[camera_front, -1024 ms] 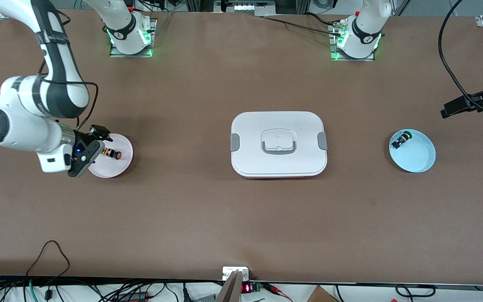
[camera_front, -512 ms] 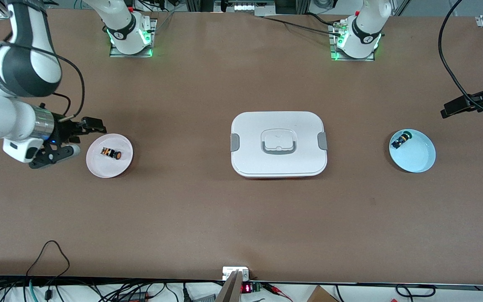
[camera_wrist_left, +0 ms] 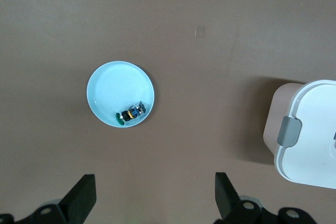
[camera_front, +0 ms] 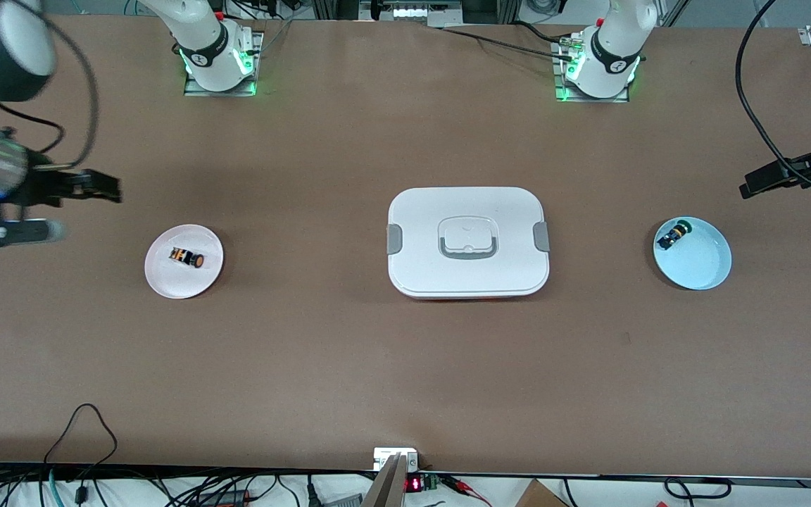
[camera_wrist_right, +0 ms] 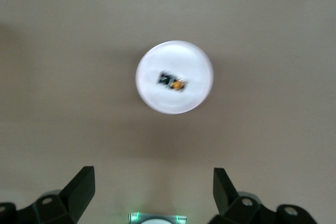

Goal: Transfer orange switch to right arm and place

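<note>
The orange switch [camera_front: 186, 258] lies on its side in the pink dish [camera_front: 163, 276], toward the right arm's end of the table from the white box [camera_front: 468, 282]. Nothing is touching it. The right gripper [camera_front: 60, 208] hangs in the air off to that end, clear of the dish, fingers spread wide and empty. The left gripper [camera_wrist_left: 155, 198] is up over the table at the other end, near the blue dish [camera_wrist_left: 105, 85], also spread wide with nothing in it.

As I read it, the placing looks done, so the main risk is small: the switch is tiny and rests near the dish's middle, and any low sweep of the right arm over the dish could clip the rim and send the switch rolling out.

A lookalike also sits about: the green-capped switch [camera_front: 674, 234] in the blue dish, on the left arm's side of the box. A grab there would be the wrong part.

The box, lid latched, stands midway between the two dishes, so any low pass from one dish to the other would meet it.
</note>
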Motion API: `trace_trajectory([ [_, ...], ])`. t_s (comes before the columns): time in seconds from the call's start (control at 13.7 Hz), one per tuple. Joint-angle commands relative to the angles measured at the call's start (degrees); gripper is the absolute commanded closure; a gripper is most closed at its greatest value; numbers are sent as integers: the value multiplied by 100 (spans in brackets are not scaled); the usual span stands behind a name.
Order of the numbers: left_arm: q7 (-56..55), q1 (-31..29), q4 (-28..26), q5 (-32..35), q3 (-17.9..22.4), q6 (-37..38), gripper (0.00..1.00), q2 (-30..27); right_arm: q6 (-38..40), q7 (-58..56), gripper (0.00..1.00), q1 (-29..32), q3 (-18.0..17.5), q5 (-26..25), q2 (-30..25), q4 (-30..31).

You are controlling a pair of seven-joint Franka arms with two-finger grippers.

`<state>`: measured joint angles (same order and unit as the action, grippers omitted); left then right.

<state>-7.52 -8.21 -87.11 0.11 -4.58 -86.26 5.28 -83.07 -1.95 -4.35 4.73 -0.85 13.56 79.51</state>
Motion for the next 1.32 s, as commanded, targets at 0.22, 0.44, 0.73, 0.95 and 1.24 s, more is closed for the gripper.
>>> trace_trajectory([
  [0.22, 84, 56, 133, 86, 37, 21, 0, 61, -777, -15, 0, 488, -34, 24, -456, 868],
  [0.44, 84, 56, 133, 86, 37, 21, 0, 61, -1352, -147, 0, 479, -34, 24, -1091, 1786],
  [0.73, 84, 56, 133, 68, 28, 21, 0, 61, -1097, -86, 0, 479, -51, 67, -1127, 1734],
  [0.95, 84, 56, 133, 68, 28, 13, 0, 70, -1062, -51, 0, 479, -43, 76, -1127, 1725],
  [1.24, 84, 56, 141, 24, 28, 13, 0, 88, -1062, -42, 0, 487, -43, 85, -1127, 1725],
])
